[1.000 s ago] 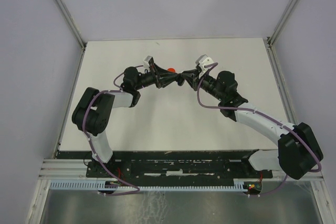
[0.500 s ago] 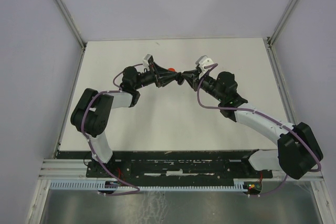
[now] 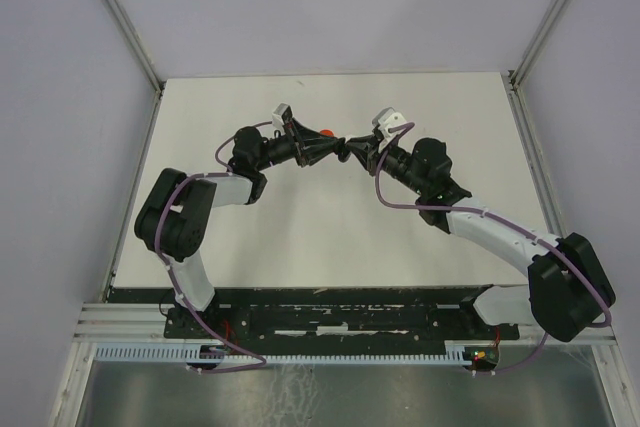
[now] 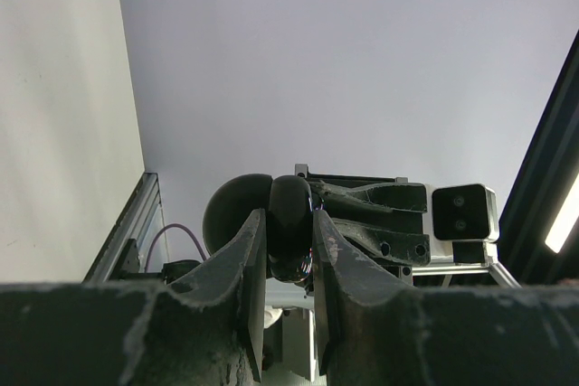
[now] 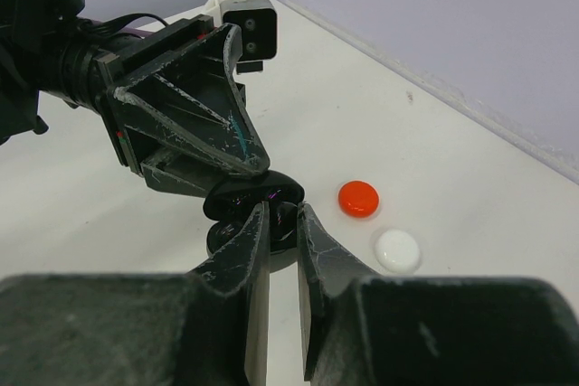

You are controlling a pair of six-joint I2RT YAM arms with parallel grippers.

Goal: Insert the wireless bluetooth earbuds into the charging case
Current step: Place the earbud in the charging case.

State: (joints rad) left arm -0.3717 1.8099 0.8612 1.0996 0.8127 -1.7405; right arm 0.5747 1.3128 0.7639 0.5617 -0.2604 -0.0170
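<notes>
My left gripper [image 3: 333, 148] is shut on a glossy black charging case [image 4: 289, 201] and holds it above the table, its lid hinged open [image 5: 237, 198]. My right gripper [image 3: 351, 147] meets it tip to tip. Its fingers stand close together on a small black glossy piece, apparently a black earbud [image 5: 282, 226], right at the open case. In the right wrist view the left gripper's fingers [image 5: 204, 137] come in from the upper left. No other earbuds show.
A round red case [image 5: 358, 197] and a round white case [image 5: 397, 249] lie on the white table [image 3: 300, 227] just beyond the grippers; the red one also shows in the top view [image 3: 326, 133]. Grey walls surround the table.
The right wrist has shifted very slightly against the left gripper. Both grips are unchanged.
</notes>
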